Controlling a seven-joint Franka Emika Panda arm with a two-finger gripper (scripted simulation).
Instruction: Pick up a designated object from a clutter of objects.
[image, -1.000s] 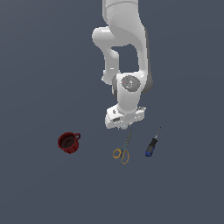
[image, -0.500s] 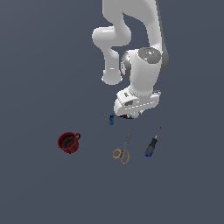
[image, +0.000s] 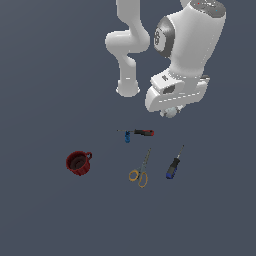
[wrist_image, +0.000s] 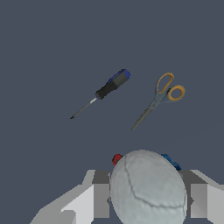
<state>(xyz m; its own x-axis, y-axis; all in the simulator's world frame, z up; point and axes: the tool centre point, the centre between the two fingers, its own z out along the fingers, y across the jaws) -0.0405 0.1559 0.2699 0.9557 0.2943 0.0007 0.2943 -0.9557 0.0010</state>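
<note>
One white ball (wrist_image: 148, 189) now lifted in end effector (image: 171, 111), arm raised.

Arm bent over, wrist angled downward, raised above the table. Gripper (image: 171, 112) jaws clamped on the white ball (wrist_image: 148, 189), fingers (wrist_image: 100, 192) on either side of it.

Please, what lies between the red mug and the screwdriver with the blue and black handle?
In the exterior view, the yellow-handled scissors lie between the red mug and the blue-black-handled screwdriver, apart from both.
</note>
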